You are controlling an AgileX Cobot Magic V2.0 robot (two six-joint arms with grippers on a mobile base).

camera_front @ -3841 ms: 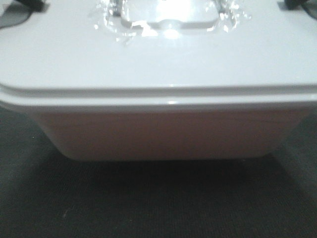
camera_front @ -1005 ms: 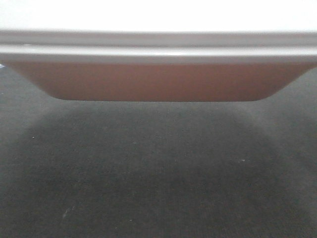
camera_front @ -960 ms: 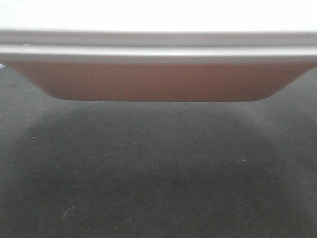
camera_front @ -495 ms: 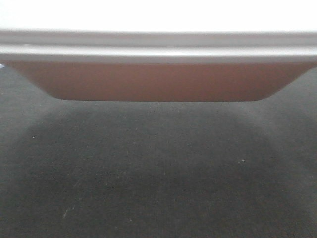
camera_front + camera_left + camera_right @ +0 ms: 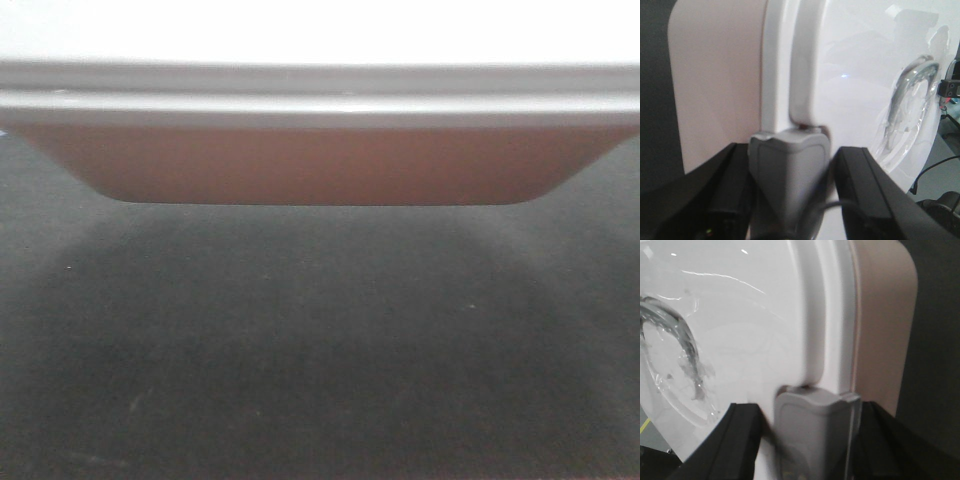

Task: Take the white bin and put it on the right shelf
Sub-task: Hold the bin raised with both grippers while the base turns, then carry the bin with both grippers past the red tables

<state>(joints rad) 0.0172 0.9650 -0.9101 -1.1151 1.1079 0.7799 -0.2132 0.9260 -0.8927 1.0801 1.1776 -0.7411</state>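
The white bin (image 5: 320,165) hangs clear of the dark floor (image 5: 320,390), held between the two pincers, one on each of its short ends. About four seconds ago it sat low on the floor in the front view, showing the top of its lid and the moulded handle. Now only the lid's rim and the tapering wall beneath it can be seen, with a gap and a broad soft shadow underneath. Over the last second it has barely shifted.

The left pincer (image 5: 792,150) pinches the bin at a grey latch (image 5: 790,170), with one black finger (image 5: 862,185) on each side of the latch. The lid (image 5: 855,55) stretches away ahead of it. The right pincer (image 5: 802,407) grips the opposite end the same way, its black fingers (image 5: 735,440) astride a second grey latch (image 5: 815,430).

The floor is dark, matt and finely speckled, like carpet. Beyond the bin's far edge, past the left pincer, a paler patch of floor and some black cables (image 5: 940,170) show.

The bin's body is a translucent pinkish-brown plastic with rounded corners. The lid is glossy white with a raised, rounded rim. A curved recessed handle (image 5: 912,100) is sunk into its middle, and crinkled clear film catches the light there.
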